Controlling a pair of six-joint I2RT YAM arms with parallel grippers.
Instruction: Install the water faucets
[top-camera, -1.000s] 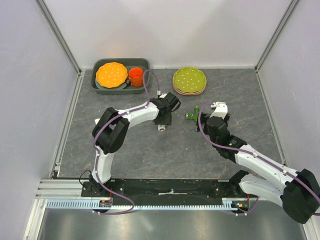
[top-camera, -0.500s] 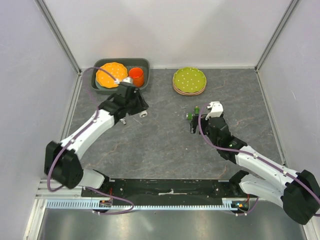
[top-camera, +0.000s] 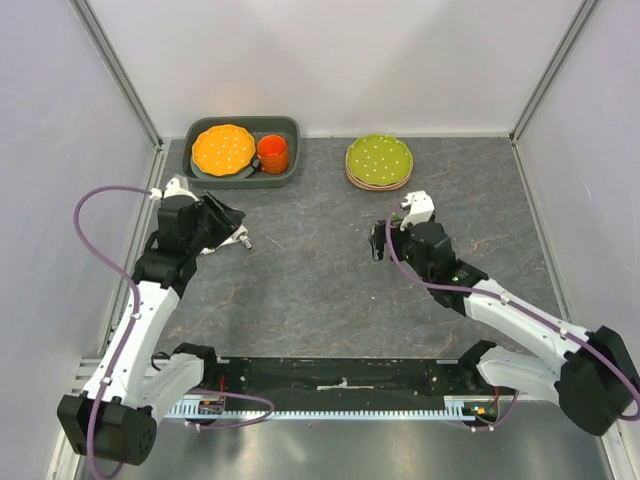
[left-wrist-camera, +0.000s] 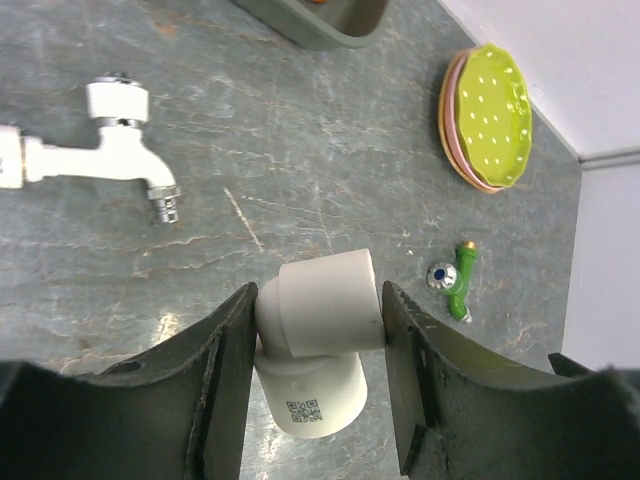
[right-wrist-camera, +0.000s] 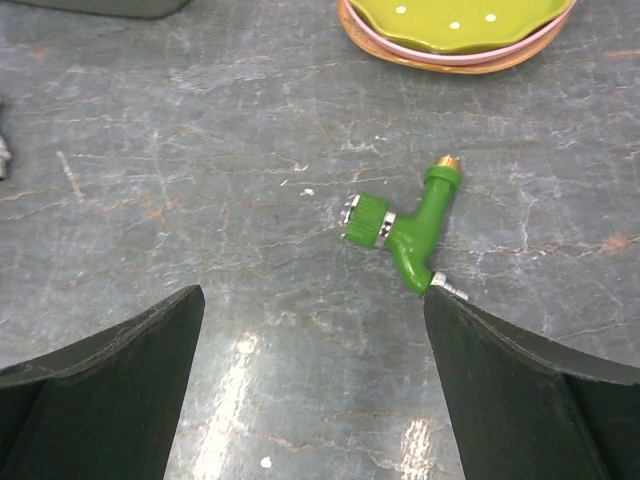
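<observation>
Farther left than before, left end effector (left-wrist-camera: 318, 308) grips white fitting (left-wrist-camera: 312, 385); right end effector (right-wrist-camera: 312, 300) gapes.

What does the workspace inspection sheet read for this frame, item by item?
Surface: grey marbled tabletop, scuffed.
Job's things: white faucet and green faucet lie loose, apart.
Clutter: tray holding orange plate and orange cup; green plate stack.
Hands: left hand shut on white elbow fitting; right hand open, facing green faucet.
Cables: purple cable loops beside left arm.
Surroundings: white walls, metal frame posts.
</observation>
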